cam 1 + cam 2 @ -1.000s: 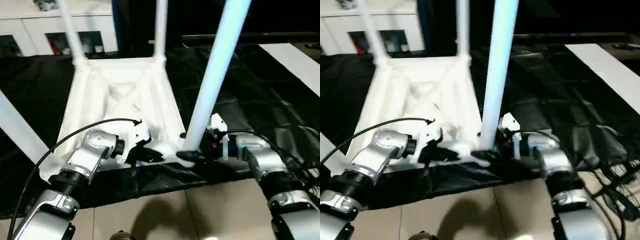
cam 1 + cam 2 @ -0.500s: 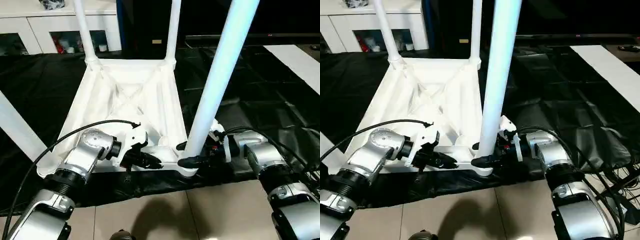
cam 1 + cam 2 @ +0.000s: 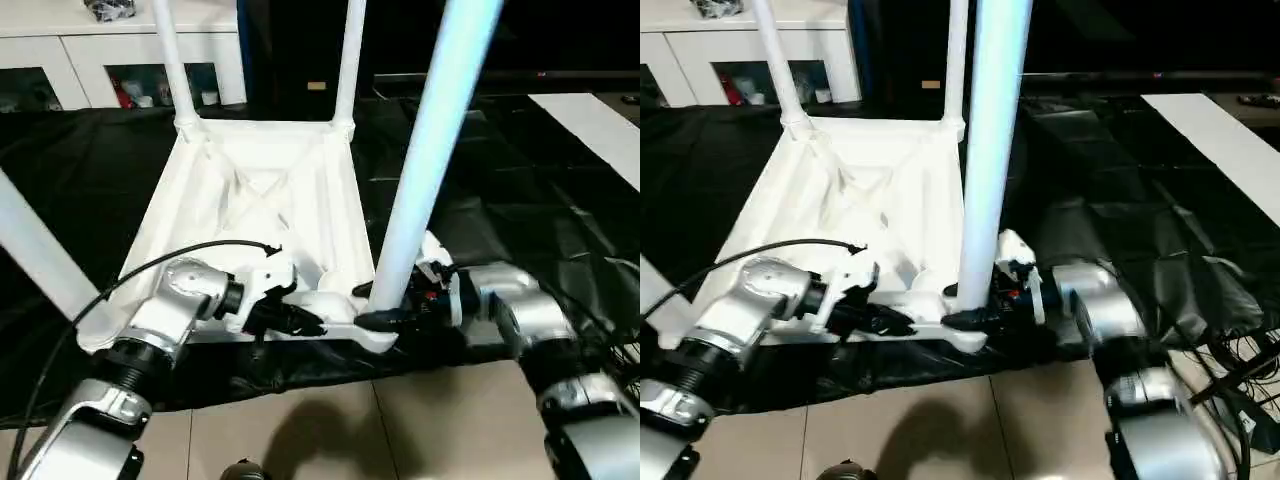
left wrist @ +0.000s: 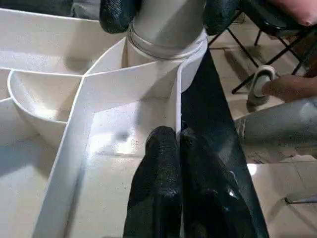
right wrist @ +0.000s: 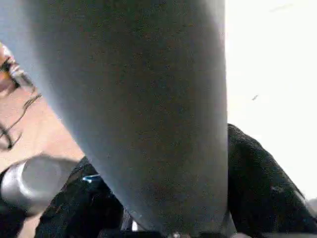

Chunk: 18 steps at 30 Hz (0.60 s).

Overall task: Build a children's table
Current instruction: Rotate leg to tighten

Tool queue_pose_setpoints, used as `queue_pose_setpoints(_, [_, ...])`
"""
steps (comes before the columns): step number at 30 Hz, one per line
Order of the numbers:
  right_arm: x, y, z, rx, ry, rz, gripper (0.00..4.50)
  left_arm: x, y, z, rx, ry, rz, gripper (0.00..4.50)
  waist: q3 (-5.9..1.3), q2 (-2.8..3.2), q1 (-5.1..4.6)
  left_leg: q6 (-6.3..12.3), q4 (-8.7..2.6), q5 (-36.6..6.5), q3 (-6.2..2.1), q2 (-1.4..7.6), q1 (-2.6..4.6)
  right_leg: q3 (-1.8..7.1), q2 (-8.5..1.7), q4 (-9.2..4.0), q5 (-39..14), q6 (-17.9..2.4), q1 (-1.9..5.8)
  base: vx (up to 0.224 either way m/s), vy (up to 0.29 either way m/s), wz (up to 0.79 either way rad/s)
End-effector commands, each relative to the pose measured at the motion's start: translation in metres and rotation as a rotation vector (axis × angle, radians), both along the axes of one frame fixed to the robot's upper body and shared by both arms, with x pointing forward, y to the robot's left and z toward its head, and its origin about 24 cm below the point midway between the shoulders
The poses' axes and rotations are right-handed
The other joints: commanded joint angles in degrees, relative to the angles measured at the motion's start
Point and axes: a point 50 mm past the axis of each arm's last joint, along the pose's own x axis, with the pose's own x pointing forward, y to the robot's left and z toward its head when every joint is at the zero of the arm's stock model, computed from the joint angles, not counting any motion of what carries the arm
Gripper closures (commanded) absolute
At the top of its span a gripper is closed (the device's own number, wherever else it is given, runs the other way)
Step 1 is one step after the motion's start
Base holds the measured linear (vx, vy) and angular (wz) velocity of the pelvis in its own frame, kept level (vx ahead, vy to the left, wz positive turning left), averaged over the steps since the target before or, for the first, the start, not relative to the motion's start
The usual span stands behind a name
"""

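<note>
We have the table point(image 3: 255, 215) upside down on the black sheet point(image 3: 520, 190), all four legs standing in their sockets; our right gripper point(image 3: 378, 305) is clamped round the near-right leg point(image 3: 425, 150) at its base; our left gripper point(image 3: 300, 322), fingers together, presses the rim; flipping upright remains.

Black sheet point(image 3: 520, 190) on a work table above tile floor point(image 3: 330, 430), white cabinet point(image 3: 100, 50) behind.

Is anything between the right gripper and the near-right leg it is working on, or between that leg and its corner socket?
Nothing visible. The right gripper has its black fingers on both sides of the base of the long white round tube leg, which stands in the corner socket of the upturned white plastic table top. The left gripper is shut on the rim beside it.
</note>
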Motion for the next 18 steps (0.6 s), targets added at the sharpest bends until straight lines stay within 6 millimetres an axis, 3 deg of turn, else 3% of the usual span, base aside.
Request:
queue_pose_setpoints(1, [-0.009, 0.012, -0.014, 0.042, 0.114, 0.002, 2.14, 0.002, -0.017, 0.005, -0.035, -0.024, -0.006, 4.5, -3.41, -0.13, -0.07, 1.47, -3.87, -14.4, -0.71, 1.92, 0.75, 2.97, -3.76, -4.71, -15.9, -11.2, 2.76, 0.0, 0.0, 0.0])
queue_pose_setpoints(5, [-0.016, 0.019, -0.025, 0.054, 0.127, -0.08, 2.15, -0.001, -0.028, 0.0, -0.046, -0.022, 0.001, 4.5, -3.16, 0.08, -0.1, 0.96, -4.19, -16.1, -0.83, 1.97, 0.96, 3.01, -3.81, -5.22, -19.2, -10.0, 2.59, 0.0, 0.0, 0.0])
queue_pose_setpoints(9, [-0.01, 0.026, -0.032, 0.031, 0.112, -0.225, 2.16, 0.0, -0.032, -0.001, -0.045, -0.034, 0.03, 4.5, -2.9, 0.0, -0.71, -0.14, -4.53, -18.9, -1.09, 1.86, 1.17, 3.01, -3.91, -5.7, -23.7, -8.8, 2.42, 0.0, 0.0, 0.0])
queue_pose_setpoints(10, [-0.006, 0.032, -0.037, 0.013, 0.1, -0.326, 2.16, 0.001, -0.035, -0.002, -0.042, -0.047, 0.059, 4.5, -2.76, 0.04, -1.08, -0.72, -4.71, -20.0, -1.32, 1.76, 1.06, 2.91, -4.08, -5.93, -26.0, -8.1, 2.45, 0.0, 0.0, 0.0])
queue_pose_setpoints(14, [0.0, 0.054, -0.044, 0.0, 0.088, -0.466, 2.23, 0.005, -0.043, -0.004, -0.024, -0.084, 0.115, 4.5, -2.56, 0.11, -2.7, -1.91, -4.92, -24.0, -1.97, 1.52, 1.36, 2.36, -4.21, -6.92, -32.9, -5.4, 2.17, 0.0, 0.0, 0.0])
queue_pose_setpoints(15, [0.006, 0.071, -0.044, -0.011, 0.077, -0.577, 2.25, 0.009, -0.049, -0.004, -0.023, -0.108, 0.166, 4.5, -2.47, 0.2, -3.22, -2.22, -4.98, -25.0, -2.24, 1.44, 1.16, 2.14, -4.26, -7.14, -34.8, -4.7, 2.18, 0.0, 0.0, 0.0])
queue_pose_setpoints(18, [0.014, 0.086, -0.04, 0.0, 0.092, -0.691, 2.31, 0.011, -0.054, -0.003, -0.03, -0.119, 0.209, 4.5, -2.33, 0.61, -4.56, -2.84, -4.9, -29.5, -3.04, 1.15, 1.73, 1.02, -4.28, -8.25, -39.1, -2.7, 2.04, 0.0, 0.0, 0.0])
